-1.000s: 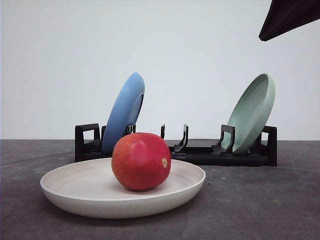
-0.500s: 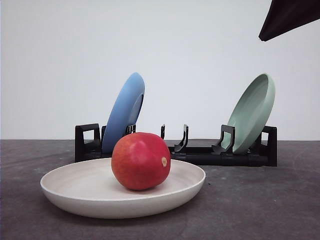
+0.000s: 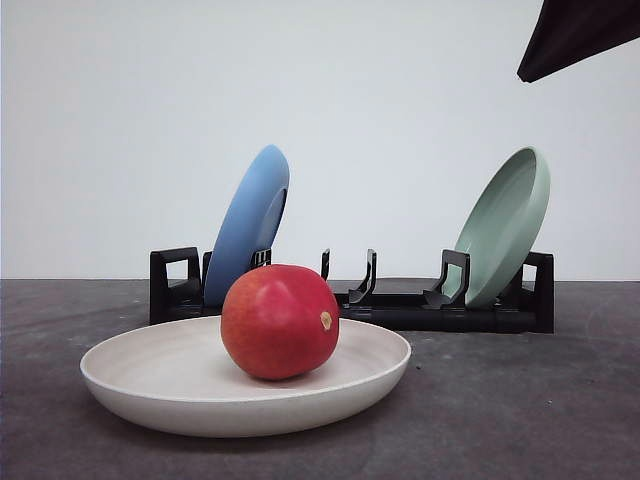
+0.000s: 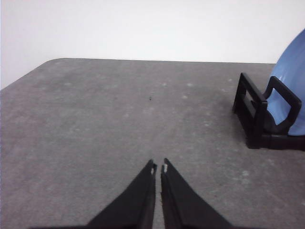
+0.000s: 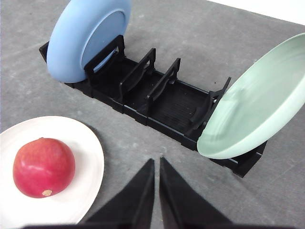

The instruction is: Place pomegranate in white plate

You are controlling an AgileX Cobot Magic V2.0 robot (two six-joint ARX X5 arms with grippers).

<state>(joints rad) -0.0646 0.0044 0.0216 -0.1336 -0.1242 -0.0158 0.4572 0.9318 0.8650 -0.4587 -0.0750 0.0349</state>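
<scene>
The red pomegranate (image 3: 279, 321) rests inside the white plate (image 3: 150, 395) at the front of the table, with its tan stem spot facing right. From the right wrist, the pomegranate (image 5: 43, 167) lies in the white plate (image 5: 86, 157), off to one side of my right gripper (image 5: 157, 163). That gripper is shut and empty, raised above the table between the plate and the rack. My left gripper (image 4: 158, 167) is shut with nothing in it, hovering over bare grey table well away from the plate.
A black dish rack (image 3: 400, 305) stands behind the plate. It holds a blue plate (image 3: 247, 225) on its left end and a pale green plate (image 3: 505, 225) on its right. A dark part of the right arm (image 3: 575, 35) hangs at the upper right.
The pomegranate has shifted very slightly to the left within the plate. My left gripper has moved lower; nothing else has moved.
</scene>
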